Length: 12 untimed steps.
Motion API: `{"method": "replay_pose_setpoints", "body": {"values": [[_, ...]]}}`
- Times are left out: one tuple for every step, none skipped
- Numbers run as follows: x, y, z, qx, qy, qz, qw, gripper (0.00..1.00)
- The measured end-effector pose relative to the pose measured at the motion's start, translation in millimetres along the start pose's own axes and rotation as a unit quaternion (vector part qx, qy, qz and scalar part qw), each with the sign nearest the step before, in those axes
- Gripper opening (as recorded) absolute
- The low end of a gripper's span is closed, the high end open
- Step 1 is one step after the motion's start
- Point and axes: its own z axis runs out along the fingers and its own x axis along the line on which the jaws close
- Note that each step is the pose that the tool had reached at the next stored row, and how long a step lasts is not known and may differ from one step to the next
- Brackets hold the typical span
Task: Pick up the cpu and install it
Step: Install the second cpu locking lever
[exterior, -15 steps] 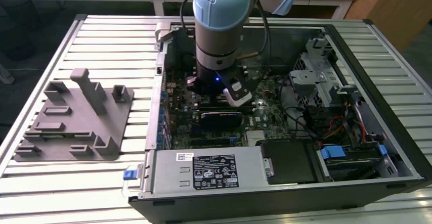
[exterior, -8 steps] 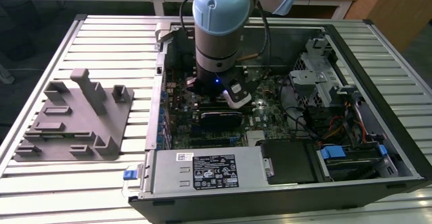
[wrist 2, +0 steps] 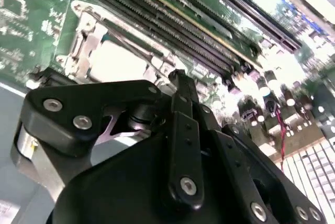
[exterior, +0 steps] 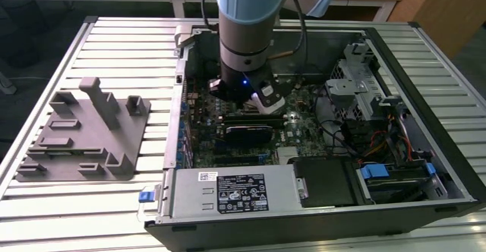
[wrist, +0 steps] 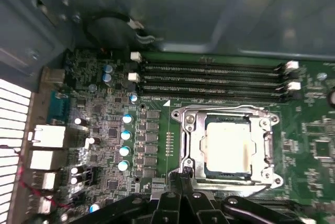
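Note:
The cpu point(wrist: 227, 148) lies flat inside the metal-framed socket point(wrist: 191, 145) on the green motherboard, its pale silver top facing up; it also appears in the second wrist view point(wrist 2: 118, 62). My gripper point(wrist: 183, 174) hangs just above the socket's edge, shut, with nothing between its fingers and apart from the cpu. In the second wrist view the gripper point(wrist 2: 178, 75) and its black linkage stand in front of the socket. In the exterior view the gripper point(exterior: 266, 105) reaches down into the open computer case point(exterior: 379, 41) over the motherboard.
Several long memory slots point(wrist: 209, 77) run beside the socket. Capacitors point(wrist: 125, 135) and rear ports point(wrist: 47, 137) line the board's other side. A grey tray with upright posts point(exterior: 83, 132) sits on the slatted table at the exterior view's left. A power supply point(exterior: 235, 192) and drive cage point(exterior: 357, 87) crowd the case.

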Motion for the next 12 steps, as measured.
{"method": "replay_pose_setpoints", "body": {"values": [[-0.1,1.0,-4.3,0.0,0.0,0.0,1.0,0.11],[-0.2,2.1,-8.7,-0.0001,0.0,0.0,1.0,0.11],[-0.3,3.1,-13.1,-0.0001,0.0,0.0,1.0,0.11],[-0.3,4.1,-17.4,0.0,0.0,0.0,1.0,0.11],[-0.4,5.2,-21.6,-0.0001,0.0,0.0,1.0,0.11],[-0.5,6.1,-25.5,0.0,0.0,0.0,1.0,0.11],[-0.6,6.9,-29.0,-0.0001,0.0,0.0,1.0,0.11],[-0.6,7.6,-31.9,-0.0001,0.0,0.0,1.0,0.11],[-0.6,8.2,-34.5,0.0,0.0,0.0,1.0,0.11],[-0.7,8.6,-36.4,-0.0001,0.0,0.0,1.0,0.11],[-0.7,9.0,-37.7,-0.0001,0.0,0.0,1.0,0.11],[-0.7,9.1,-38.3,0.0,0.0,0.0,1.0,0.11]]}}
